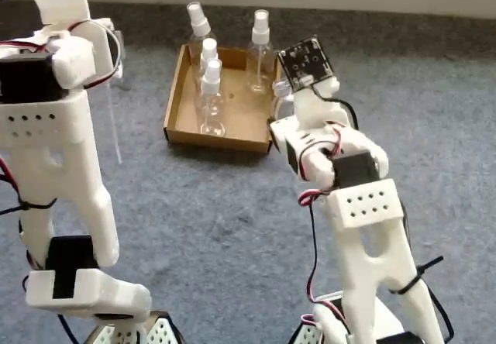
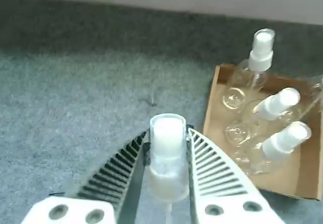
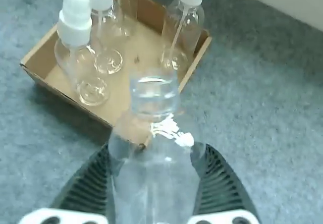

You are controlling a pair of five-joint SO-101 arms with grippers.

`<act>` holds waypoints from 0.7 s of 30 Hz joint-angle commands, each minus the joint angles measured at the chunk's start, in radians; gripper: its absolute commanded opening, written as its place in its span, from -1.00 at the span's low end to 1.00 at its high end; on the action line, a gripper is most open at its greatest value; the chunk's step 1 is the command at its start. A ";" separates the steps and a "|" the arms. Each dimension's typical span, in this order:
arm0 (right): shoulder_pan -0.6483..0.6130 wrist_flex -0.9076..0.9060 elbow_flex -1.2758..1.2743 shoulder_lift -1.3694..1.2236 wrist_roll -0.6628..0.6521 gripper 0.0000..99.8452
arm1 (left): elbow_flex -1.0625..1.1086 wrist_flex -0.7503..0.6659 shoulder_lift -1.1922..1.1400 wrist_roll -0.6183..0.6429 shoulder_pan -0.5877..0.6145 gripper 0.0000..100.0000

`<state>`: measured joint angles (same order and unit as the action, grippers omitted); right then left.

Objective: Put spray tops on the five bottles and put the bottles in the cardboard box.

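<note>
**High view.** Two arms stand at a grey, carpet-covered counter point(image 1: 232, 220), with the box point(image 1: 217, 136) at far centre. Count: five bottles and five tops. Four capped bottles point(image 1: 211, 88) stand upright in the box, three in a row along its left side and one at the far right. The fifth, the open bottle point(image 1: 280, 88), is just beside the box's right wall. A thin tube point(image 1: 115, 127) hangs below the left arm, well left of the box, and is probably the loose top's dip tube.

**Left wrist view.** The left fingers point(image 2: 217, 173) are clamped on the top point(image 2: 168, 156), one ribbed finger on each side. Bare counter lies between them and the box's left wall point(image 2: 214, 103). Three capped bottles point(image 2: 280, 103) are plain here. A fourth at the picture's edge is too blurred to confirm.

**Right wrist view.** The right fingers point(image 3: 86, 188) are clamped on the open bottle point(image 3: 154, 133), whose neck is upright and uncapped. Whether its base rests on the counter cannot be told. The box floor point(image 3: 136, 57) is bare through the middle and toward the near right corner. The counter to the right of the box is open.
</note>
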<state>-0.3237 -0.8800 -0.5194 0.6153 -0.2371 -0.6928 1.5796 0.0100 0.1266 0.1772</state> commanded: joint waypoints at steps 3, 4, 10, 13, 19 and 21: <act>-0.039 0.298 -0.328 0.266 0.041 -0.99 | -0.168 0.015 0.019 0.049 -0.188 -0.99; -0.047 0.334 -0.384 0.303 0.051 -0.99 | -0.173 0.012 0.019 0.049 -0.223 -0.99; -0.105 0.526 -0.634 0.499 0.104 -0.99 | -0.173 -0.021 0.012 0.044 -0.401 -0.99; -0.119 0.578 -0.711 0.578 0.132 -0.99 | -0.173 -0.104 0.018 0.044 -0.441 -0.99; -0.174 0.587 -0.811 0.691 0.068 -0.99 | -0.166 -0.161 0.015 0.049 -0.476 -0.99; -0.209 0.585 -0.843 0.722 0.051 -0.99 | -0.173 -0.161 0.021 0.049 -0.492 -0.99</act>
<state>-0.4925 -0.3153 -1.3541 1.2843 -0.1527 -0.8278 1.4477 0.0115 0.1695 -0.2723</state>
